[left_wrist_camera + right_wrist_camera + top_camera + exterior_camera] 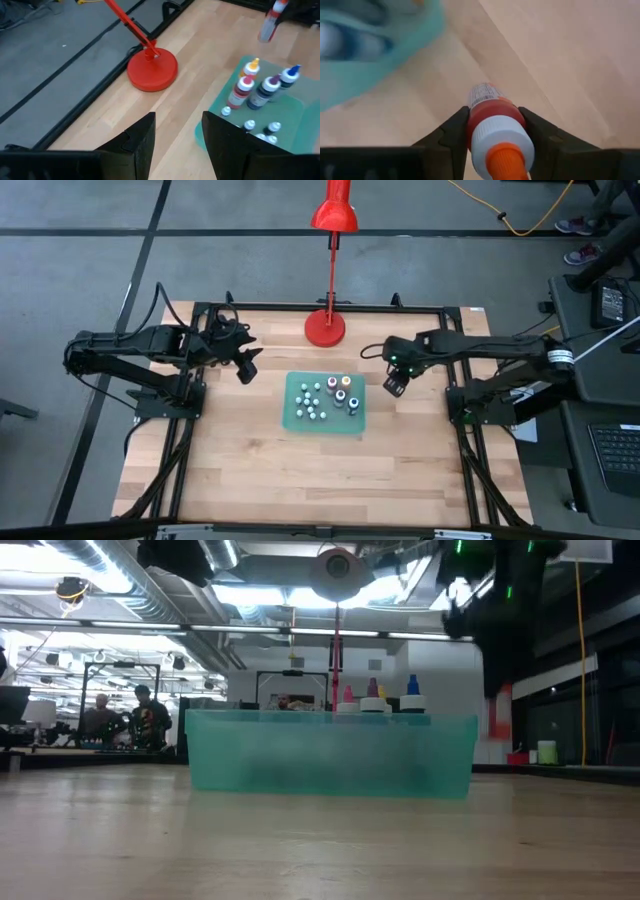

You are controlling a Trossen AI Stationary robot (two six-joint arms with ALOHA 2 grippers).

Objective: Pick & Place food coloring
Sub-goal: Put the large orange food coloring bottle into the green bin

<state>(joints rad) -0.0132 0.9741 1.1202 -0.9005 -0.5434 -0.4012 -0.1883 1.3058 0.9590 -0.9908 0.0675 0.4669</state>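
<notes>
A teal tray (pixel 300 420) sits mid-table and holds several tiny food coloring bottles (pixel 340 393) standing on their bases; their caps show over the tray wall (pixel 330 755) in the low view and in the left wrist view (pixel 260 92). My right gripper (pixel 394 386) hovers just right of the tray, shut on one red bottle with a white collar and orange tip (pixel 495 125). My left gripper (pixel 247 370) waits open left of the tray, its fingers (pixel 145 135) apart over bare wood. My right gripper (pixel 495 112) pinches the red bottle's body just below its white collar (pixel 476 120) between its two fingers (pixel 452 132). They come from above, slanting down. The orange tip points back at the wrist, the labelled base (pixel 482 92) toward the table. The bottle (pixel 270 25) hangs lifted clear and tilted.
A red lamp stands on its round base (pixel 325 328) at the far edge, just behind the tray, its stem rising over the table. A black frame (pixel 200 310) borders the tabletop. Bare wood lies toward the near edge. People stand far off in the room (pixel 140 720).
</notes>
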